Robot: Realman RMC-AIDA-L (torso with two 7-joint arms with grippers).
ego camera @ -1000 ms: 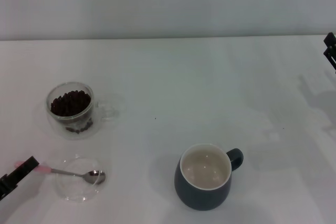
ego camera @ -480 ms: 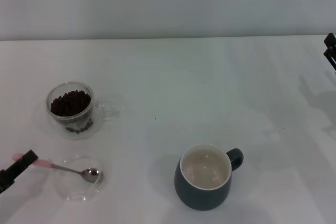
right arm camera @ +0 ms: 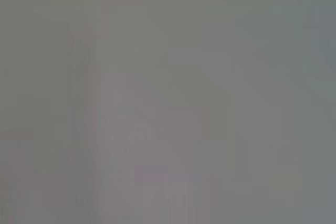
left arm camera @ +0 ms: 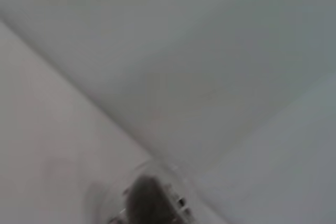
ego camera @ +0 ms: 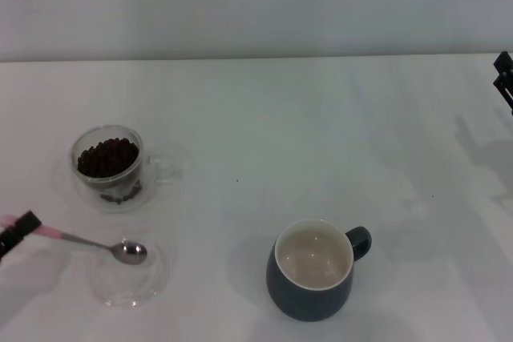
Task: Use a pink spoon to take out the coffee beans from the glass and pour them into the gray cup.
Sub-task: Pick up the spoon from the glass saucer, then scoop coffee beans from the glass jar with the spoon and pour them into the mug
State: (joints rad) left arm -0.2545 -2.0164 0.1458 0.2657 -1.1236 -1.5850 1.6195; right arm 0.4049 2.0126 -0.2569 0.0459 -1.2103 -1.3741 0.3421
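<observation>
The glass (ego camera: 109,167) stands at the left of the table, holding a heap of dark coffee beans (ego camera: 107,157). The gray cup (ego camera: 313,271) stands near the front centre with its handle to the right; its cream inside holds nothing. My left gripper (ego camera: 18,234) is at the left edge, shut on the pale handle of the pink spoon (ego camera: 88,243). The spoon's metal bowl (ego camera: 130,252) hangs over the back rim of a flat clear dish. In the left wrist view the glass (left arm camera: 152,203) shows as a dark blur. My right gripper (ego camera: 503,76) is parked at the far right edge.
A flat clear glass dish (ego camera: 128,278) lies on the white table (ego camera: 280,134) in front of the glass, under the spoon's bowl. A pale wall runs along the table's far edge.
The left gripper has drawn back to the left with the spoon, and the spoon's bowl has risen from the dish's middle toward its back rim. The right arm has not moved.
</observation>
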